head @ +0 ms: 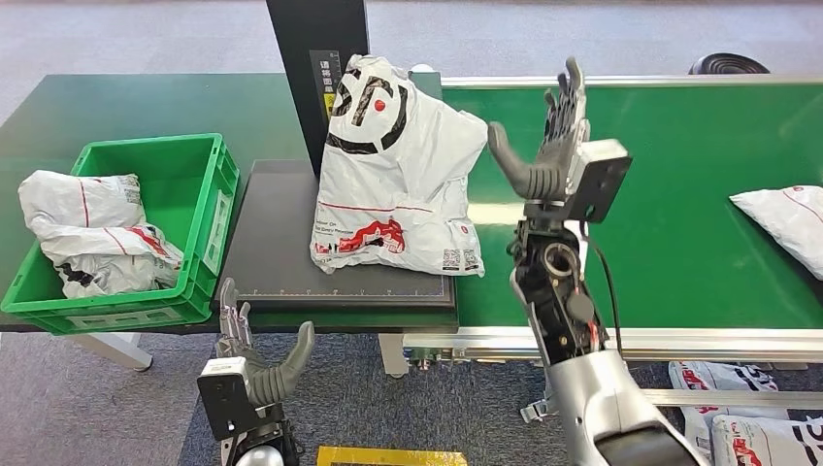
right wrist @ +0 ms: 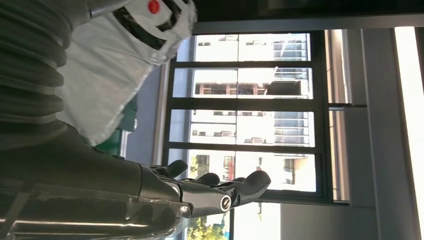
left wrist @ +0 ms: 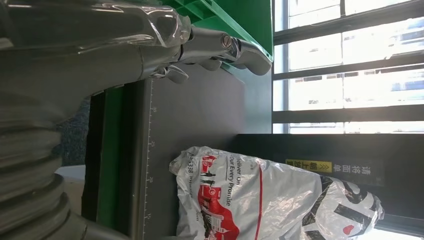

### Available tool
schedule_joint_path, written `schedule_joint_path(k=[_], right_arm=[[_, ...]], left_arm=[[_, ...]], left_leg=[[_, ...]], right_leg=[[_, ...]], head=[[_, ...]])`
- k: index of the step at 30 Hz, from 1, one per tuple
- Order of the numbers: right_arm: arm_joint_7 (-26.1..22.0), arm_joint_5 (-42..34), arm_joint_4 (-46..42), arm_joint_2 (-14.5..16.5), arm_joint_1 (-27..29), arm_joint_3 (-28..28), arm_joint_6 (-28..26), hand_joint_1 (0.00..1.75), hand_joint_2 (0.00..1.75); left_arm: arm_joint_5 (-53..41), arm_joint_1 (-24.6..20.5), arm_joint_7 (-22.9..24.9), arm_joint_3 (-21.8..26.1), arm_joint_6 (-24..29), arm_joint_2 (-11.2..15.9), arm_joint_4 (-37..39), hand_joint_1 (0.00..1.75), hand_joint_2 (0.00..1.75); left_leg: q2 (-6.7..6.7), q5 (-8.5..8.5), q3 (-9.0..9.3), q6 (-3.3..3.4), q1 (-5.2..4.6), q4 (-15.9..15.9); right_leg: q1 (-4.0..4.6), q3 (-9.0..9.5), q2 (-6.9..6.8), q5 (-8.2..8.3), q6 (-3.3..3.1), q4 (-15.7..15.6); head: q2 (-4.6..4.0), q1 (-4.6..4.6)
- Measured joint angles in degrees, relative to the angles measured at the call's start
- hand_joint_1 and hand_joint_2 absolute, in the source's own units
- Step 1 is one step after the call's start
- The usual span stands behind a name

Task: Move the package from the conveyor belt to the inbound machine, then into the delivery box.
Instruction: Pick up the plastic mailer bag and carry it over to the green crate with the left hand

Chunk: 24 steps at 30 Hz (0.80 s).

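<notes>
A white plastic package (head: 393,170) with red and black print stands tilted on the dark inbound machine plate (head: 277,248), leaning against the black post (head: 315,58). My right hand (head: 548,146) is raised over the green conveyor belt (head: 679,194), just right of the package, fingers spread and holding nothing. My left hand (head: 257,364) hangs below the table's front edge, open and empty. In the left wrist view the package (left wrist: 260,197) lies on the plate beyond my fingers (left wrist: 220,47). The right wrist view has the package (right wrist: 115,55) beside my open fingers (right wrist: 220,190).
A green delivery box (head: 209,209) at the left holds white packages (head: 92,233). Another package (head: 791,218) lies on the belt at the far right. More packages (head: 747,427) sit on the floor at lower right.
</notes>
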Motion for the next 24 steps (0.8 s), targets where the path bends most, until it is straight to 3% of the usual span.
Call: schedule_joint_path(k=[5,12,24], right_arm=[[-0.1,-1.6,-8.3,-0.3,11.0,2.2,-1.8,0.00,1.75],[-0.2,-4.3,-15.5,0.7,21.8,2.9,-1.1,0.00,1.75],[-0.2,-3.5,-20.9,4.4,35.0,2.7,8.4,0.00,1.75]], left_arm=[[-0.2,0.5,0.0,0.0,-0.3,0.1,0.0,0.00,1.75],[-1.4,1.0,0.0,0.1,-0.8,0.1,0.0,0.00,1.75],[-3.0,1.3,0.0,0.8,-2.0,-0.1,0.8,0.00,1.75]], left_leg=[[0.01,-0.02,-0.02,0.00,0.00,0.0],[0.00,-0.02,-0.03,0.00,0.00,0.0],[0.01,-0.04,-0.04,-0.01,0.00,0.0]], right_leg=[[0.00,-0.01,0.00,-0.03,0.00,0.0],[-0.01,-0.01,0.00,-0.04,0.01,0.0],[-0.01,-0.01,0.00,-0.10,0.02,0.0]], head=[[0.00,0.00],[0.00,0.01],[0.00,0.01]])
